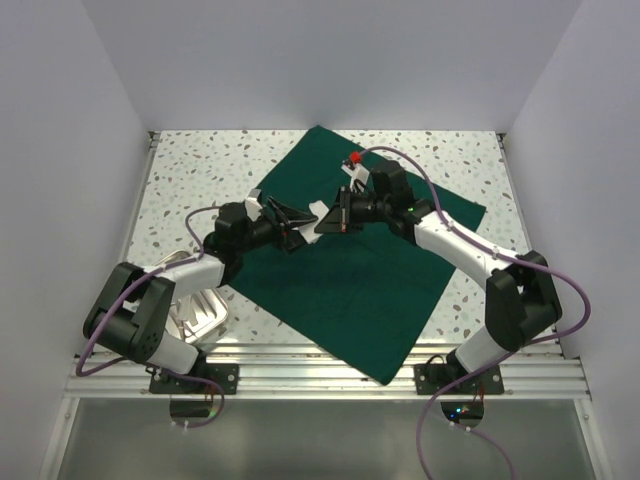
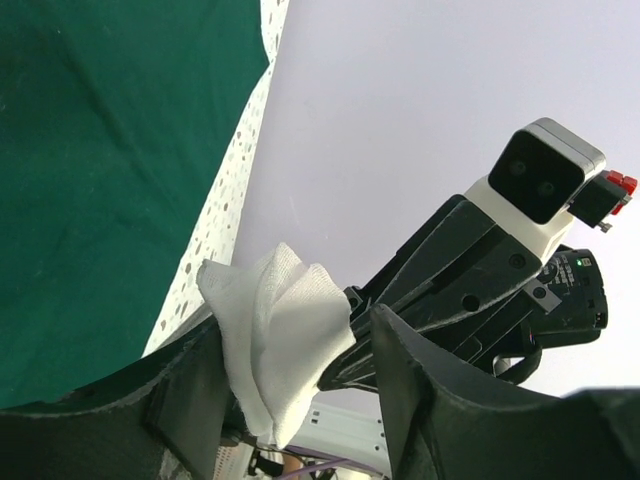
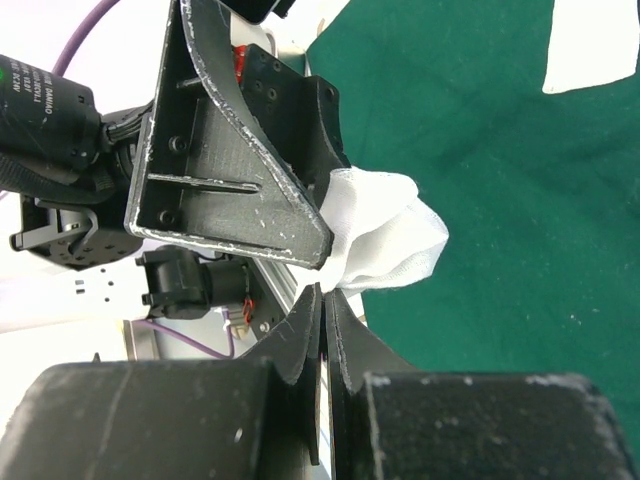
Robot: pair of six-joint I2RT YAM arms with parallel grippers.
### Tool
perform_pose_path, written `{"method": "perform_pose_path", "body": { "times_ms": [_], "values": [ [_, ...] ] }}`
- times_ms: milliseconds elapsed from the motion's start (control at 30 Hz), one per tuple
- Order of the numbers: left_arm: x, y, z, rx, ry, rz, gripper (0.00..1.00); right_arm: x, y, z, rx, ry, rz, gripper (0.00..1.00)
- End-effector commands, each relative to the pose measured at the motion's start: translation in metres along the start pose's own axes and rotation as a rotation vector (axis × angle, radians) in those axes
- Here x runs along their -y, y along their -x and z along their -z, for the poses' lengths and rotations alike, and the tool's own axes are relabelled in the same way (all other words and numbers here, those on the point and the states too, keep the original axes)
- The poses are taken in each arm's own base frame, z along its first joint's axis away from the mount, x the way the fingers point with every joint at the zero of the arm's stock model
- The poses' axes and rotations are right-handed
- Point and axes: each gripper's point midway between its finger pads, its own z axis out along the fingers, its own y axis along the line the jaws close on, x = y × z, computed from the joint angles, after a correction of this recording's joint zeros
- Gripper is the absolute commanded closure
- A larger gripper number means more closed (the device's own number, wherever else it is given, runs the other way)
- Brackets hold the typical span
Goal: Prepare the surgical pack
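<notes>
Dark green drape (image 1: pixel 350 270) is spread flat on the surface (image 1: pixel 200 165). It looks soft and floppy, probably best grabbed at a corner. A white pad (image 2: pixel 280 330) is pinched by the right jaws, left jaws gaping around it.

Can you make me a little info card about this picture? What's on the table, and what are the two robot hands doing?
Table: speckled white top
Dark green drape: spread flat on the table, turned like a diamond
White gauze pad: up in the air above the drape, between the two arms
Right gripper: jaws shut on the pad
Left gripper: jaws open, with the pad between them
White tray: on the table beside the drape, partly under the left arm
</notes>
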Motion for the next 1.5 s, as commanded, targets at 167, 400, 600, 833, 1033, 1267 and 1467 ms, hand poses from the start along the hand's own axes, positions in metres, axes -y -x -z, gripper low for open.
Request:
{"method": "perform_pose_path", "body": {
  "times_ms": [167, 400, 600, 833, 1033, 1267, 1467],
  "values": [
    [0.011, -0.005, 0.007, -0.021, -0.053, -0.045, 0.51, -0.011, 0.001, 0.004, 0.009, 0.038, 0.025, 1.0],
    [0.008, -0.004, 0.009, -0.02, -0.046, -0.059, 0.57, -0.006, -0.003, 0.005, 0.005, 0.021, 0.026, 1.0],
    [0.008, -0.002, 0.011, -0.01, -0.038, -0.074, 0.63, -0.005, -0.004, 0.005, -0.002, 0.013, 0.029, 1.0],
    [0.01, 0.0, 0.01, 0.003, -0.011, -0.113, 0.81, -0.005, -0.009, 0.005, -0.012, 0.011, 0.032, 1.0],
    [0.0, 0.009, 0.011, 0.032, 0.087, -0.176, 1.0, -0.004, -0.012, 0.009, -0.016, -0.013, 0.049, 0.68],
    [-0.024, 0.04, 0.047, 0.111, 0.367, -0.442, 1.0, 0.018, -0.021, 0.045, -0.003, -0.237, 0.103, 0.19],
    [-0.058, 0.064, 0.112, 0.195, 0.69, -0.596, 1.0, 0.019, -0.048, 0.055, -0.031, -0.22, 0.111, 0.13]
  ]
}}
